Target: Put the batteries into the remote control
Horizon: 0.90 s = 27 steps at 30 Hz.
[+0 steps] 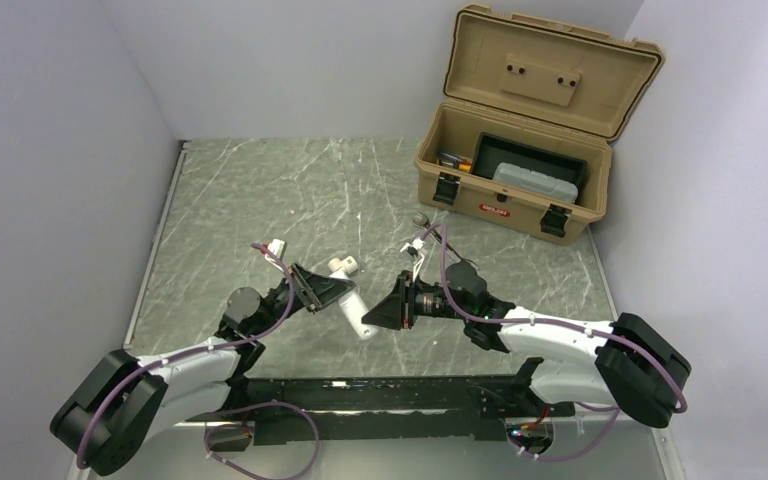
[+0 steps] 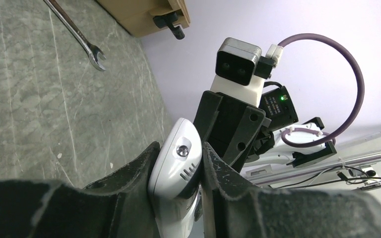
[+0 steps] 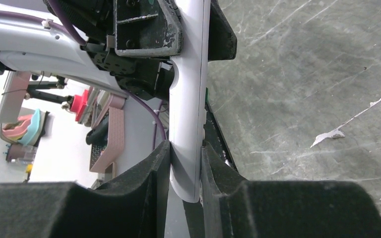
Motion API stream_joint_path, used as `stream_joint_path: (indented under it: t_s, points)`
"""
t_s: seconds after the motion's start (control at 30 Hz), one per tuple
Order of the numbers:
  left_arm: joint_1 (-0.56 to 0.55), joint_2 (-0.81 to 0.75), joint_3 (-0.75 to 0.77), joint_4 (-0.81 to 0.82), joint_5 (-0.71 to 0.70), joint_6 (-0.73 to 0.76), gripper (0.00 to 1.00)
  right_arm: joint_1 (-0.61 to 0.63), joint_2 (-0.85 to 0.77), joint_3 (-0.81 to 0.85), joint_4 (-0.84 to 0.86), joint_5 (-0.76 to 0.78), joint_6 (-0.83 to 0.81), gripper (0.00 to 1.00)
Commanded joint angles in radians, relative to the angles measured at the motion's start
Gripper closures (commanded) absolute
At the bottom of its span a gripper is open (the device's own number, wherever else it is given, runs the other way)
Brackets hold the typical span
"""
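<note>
White plastic, slim and rectangular, the remote control (image 2: 176, 171) hangs above the grey marbled stone table (image 1: 260, 200), near its middle, clamped at both ends. At left, the black two-finger left gripper (image 2: 179, 148) is closed narrowly on the rounded end that bears the small emitter lens. A stubby white pipe fitting (image 1: 343, 266) lies on the table just beyond it. At right, the black right gripper (image 3: 186, 146) is likewise closed on the opposite end, with the handset seen edge-on between its jaws. Beyond it lies a long silver wrench (image 2: 79, 34), and at the far right stands an open tan plastic case (image 1: 500, 205). No slim dark batteries can be made out, and the case contents are too small to tell.

Judged step: steadying and orienting the handset to reach its battery bay, whose cover cannot be seen. The next move calls for one pincer to hold firm while the other lets go to fetch the batteries.
</note>
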Motion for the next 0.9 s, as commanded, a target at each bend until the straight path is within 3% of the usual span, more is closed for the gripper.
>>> stream_joint_path:
  t_s: [0.0, 0.1, 0.27, 0.57, 0.87]
  points:
    - [-0.005, -0.007, 0.016, 0.064, 0.002, -0.019, 0.97, 0.002, 0.007, 0.004, 0.068, 0.005, -0.012, 0.85]
    - [-0.005, -0.008, 0.016, 0.066, 0.005, -0.017, 1.00, 0.002, 0.016, 0.005, 0.073, -0.002, -0.007, 0.59]
    - [-0.005, 0.001, 0.016, 0.079, 0.008, -0.020, 1.00, 0.002, 0.034, 0.001, 0.106, -0.020, 0.012, 0.44]
    - [-0.005, 0.000, 0.010, 0.085, 0.006, -0.021, 1.00, 0.003, 0.050, -0.001, 0.129, -0.025, 0.020, 0.48]
    - [-0.004, 0.010, 0.002, 0.062, 0.002, -0.005, 1.00, 0.001, -0.022, 0.015, -0.006, 0.049, -0.052, 0.44]
